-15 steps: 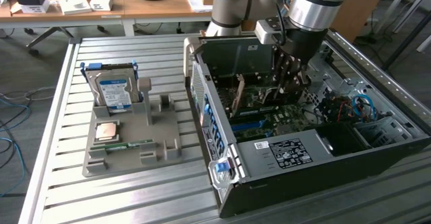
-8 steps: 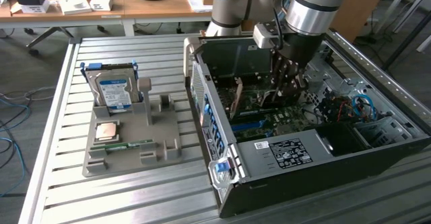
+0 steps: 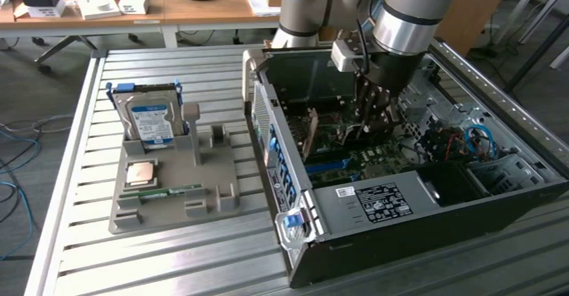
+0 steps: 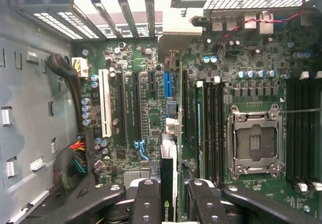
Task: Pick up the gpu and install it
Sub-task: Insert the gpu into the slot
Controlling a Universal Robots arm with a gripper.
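Note:
My gripper (image 3: 372, 124) reaches deep into the open computer case (image 3: 294, 176), low over the motherboard (image 4: 131, 113). In the wrist view the gripper (image 4: 171, 204) is shut on the gpu (image 4: 167, 173), a thin dark card seen edge-on with a green logo between the black fingers (image 4: 148, 201). The card stands upright and runs away from the fingers toward the case's rear bracket openings. It lies in line with the blue expansion slot (image 4: 169, 85). Whether its edge is down in a slot I cannot tell.
A CPU socket (image 4: 254, 141) and memory slots (image 4: 302, 133) flank the card, with a cable bundle (image 4: 75, 163) by the case wall. Outside, a grey fixture (image 3: 209, 176) on the slatted table holds a blue-labelled hard drive (image 3: 151, 119), a chip (image 3: 142, 174) and a green memory stick (image 3: 164, 191).

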